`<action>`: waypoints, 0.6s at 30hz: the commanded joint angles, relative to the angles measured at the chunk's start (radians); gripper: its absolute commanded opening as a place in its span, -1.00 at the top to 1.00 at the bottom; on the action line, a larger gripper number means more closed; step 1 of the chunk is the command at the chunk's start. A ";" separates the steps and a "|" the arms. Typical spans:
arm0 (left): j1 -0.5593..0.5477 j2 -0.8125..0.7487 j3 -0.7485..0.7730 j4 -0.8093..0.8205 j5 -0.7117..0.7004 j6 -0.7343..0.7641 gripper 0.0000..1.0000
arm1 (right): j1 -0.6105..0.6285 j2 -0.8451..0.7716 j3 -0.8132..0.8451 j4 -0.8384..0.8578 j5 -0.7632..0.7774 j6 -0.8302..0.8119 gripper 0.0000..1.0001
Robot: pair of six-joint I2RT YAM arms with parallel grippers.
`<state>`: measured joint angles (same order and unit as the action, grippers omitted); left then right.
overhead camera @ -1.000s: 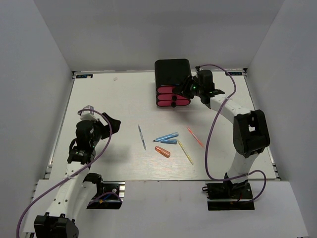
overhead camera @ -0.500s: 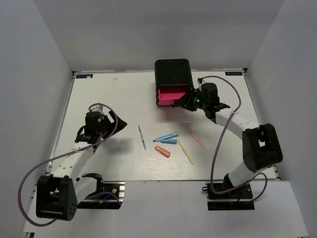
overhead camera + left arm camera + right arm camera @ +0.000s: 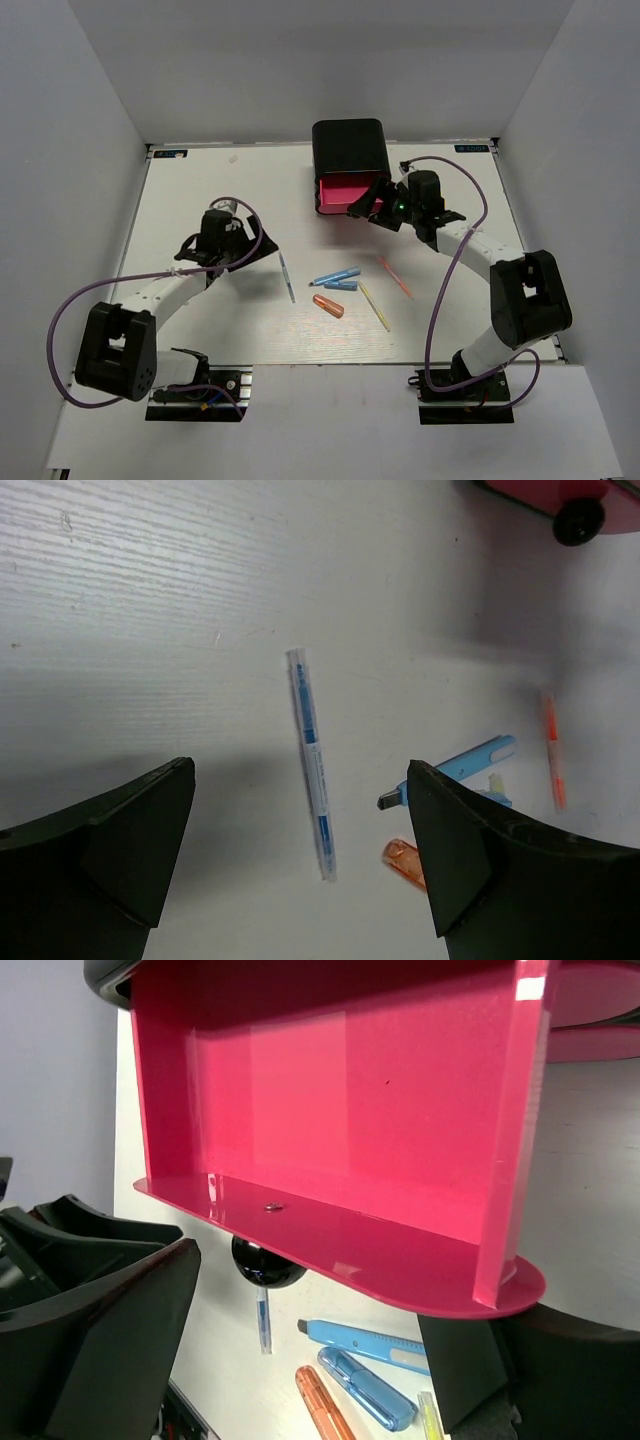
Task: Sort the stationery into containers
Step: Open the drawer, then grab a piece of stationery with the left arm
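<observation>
Nearest the bases, the orange capsule point(image 3: 327, 306) and the yellow stick point(image 3: 375, 306) lie on the table point(image 3: 200, 180). The blue capsule point(image 3: 341, 286), blue marker point(image 3: 336, 275) and red-pink stick point(image 3: 395, 277) lie just beyond them, and the thin pen point(image 3: 287, 277) lies to their left. The left gripper point(image 3: 300, 775) hangs over that pen, spread wide and holding nothing. Farther back, the right gripper point(image 3: 310, 1290) is released, its fingers on either side of the black knob point(image 3: 265, 1263) of a pulled-out pink drawer point(image 3: 330, 1110). The drawer juts from the black cabinet point(image 3: 348, 145) at the far edge.
</observation>
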<state>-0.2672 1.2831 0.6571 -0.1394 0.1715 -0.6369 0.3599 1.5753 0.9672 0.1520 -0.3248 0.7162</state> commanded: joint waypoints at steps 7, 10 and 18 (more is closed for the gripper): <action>-0.127 0.122 0.124 -0.101 -0.177 -0.030 -0.84 | -0.002 -0.103 -0.076 -0.045 -0.057 -0.142 -0.81; -0.176 0.169 0.174 -0.158 -0.242 -0.053 -0.77 | -0.006 -0.155 -0.139 -0.048 -0.051 -0.199 -0.81; -0.290 0.352 0.328 -0.305 -0.368 -0.135 -0.33 | -0.010 -0.265 -0.191 -0.115 -0.079 -0.401 -0.81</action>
<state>-0.5247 1.6150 0.9264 -0.3618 -0.1093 -0.7273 0.3538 1.3571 0.7925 0.0532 -0.3717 0.4381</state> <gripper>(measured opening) 0.674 0.902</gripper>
